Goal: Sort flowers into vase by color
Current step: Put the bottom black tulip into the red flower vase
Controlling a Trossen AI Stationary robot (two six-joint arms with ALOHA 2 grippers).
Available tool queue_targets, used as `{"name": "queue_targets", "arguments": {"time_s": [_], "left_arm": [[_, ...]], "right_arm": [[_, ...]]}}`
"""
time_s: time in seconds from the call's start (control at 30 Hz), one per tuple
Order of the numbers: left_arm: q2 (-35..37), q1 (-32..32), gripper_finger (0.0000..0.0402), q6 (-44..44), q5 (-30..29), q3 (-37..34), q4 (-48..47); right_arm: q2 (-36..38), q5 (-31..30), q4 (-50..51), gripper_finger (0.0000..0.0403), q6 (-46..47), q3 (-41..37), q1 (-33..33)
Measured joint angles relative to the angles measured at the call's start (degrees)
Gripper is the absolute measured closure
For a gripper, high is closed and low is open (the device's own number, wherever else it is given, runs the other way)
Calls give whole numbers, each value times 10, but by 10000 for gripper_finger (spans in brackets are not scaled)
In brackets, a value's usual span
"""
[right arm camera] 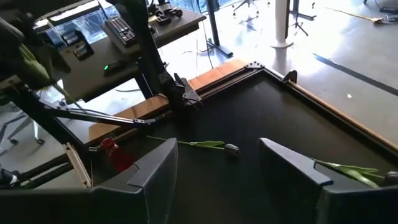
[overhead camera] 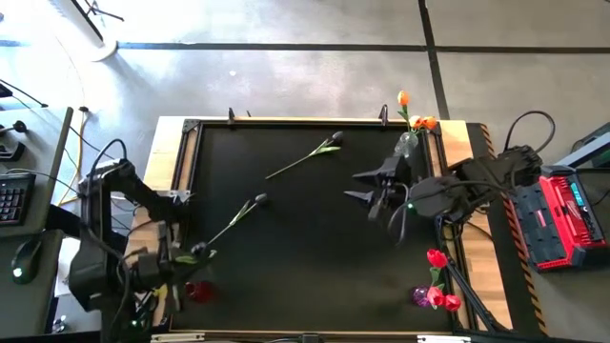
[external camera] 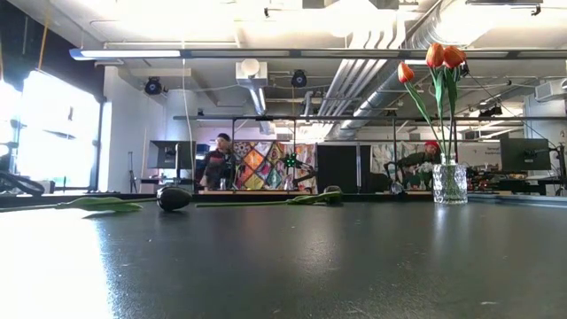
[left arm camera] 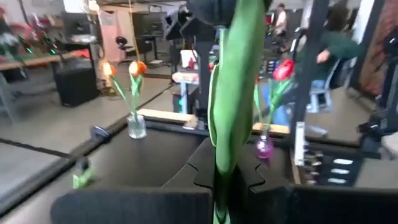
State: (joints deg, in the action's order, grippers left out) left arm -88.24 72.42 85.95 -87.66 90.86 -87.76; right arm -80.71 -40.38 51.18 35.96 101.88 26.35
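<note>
My left gripper (overhead camera: 170, 262) (left arm camera: 221, 193) is at the table's near left corner, shut on a green tulip leaf and stem (left arm camera: 231, 93); that flower's dark head shows. A small red vase (overhead camera: 200, 291) (right arm camera: 115, 154) stands beside it. Two dark-headed tulips lie flat on the mat, one at left centre (overhead camera: 255, 201) (external camera: 174, 197) (right arm camera: 211, 144), one toward the far edge (overhead camera: 332, 141) (external camera: 323, 197). Orange tulips stand in a clear vase (overhead camera: 408, 143) (external camera: 449, 182) (left arm camera: 135, 124). Red tulips stand in a purple vase (overhead camera: 424, 295) (left arm camera: 264, 148). My right gripper (overhead camera: 362, 188) (right arm camera: 217, 145) is open above the mat's right half. My left gripper pinches the green leaf and stem (left arm camera: 222, 155) between its two fingers. The fingers lie level, pointing toward the table's right side. The leaf rises upright past them, close to the wrist camera. Its lower end and the exact place of contact are hidden by the fingers.
A raised frame (overhead camera: 286, 122) runs round the black mat. A red case (overhead camera: 567, 214) sits off the table's right edge, a keyboard (overhead camera: 10, 195) off its left. Bare mat lies at the centre (overhead camera: 305, 238). People (external camera: 221, 155) are in the room behind.
</note>
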Motion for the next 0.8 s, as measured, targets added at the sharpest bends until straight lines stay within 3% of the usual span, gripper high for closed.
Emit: {"name": "queue_targets", "arguments": {"time_s": [0.17,0.37,0.8], "left_arm": [[0,37,401,135,-1,-80,1],[0,79,401,182,1,-134,-12],[95,103,401,125,56,-142,-24]], "right_arm": [[-7,-1,-8,193,16,0,0],[-7,-1,-32,193,16,0,0],[-9,-6,-61,193,27,0,0]]}}
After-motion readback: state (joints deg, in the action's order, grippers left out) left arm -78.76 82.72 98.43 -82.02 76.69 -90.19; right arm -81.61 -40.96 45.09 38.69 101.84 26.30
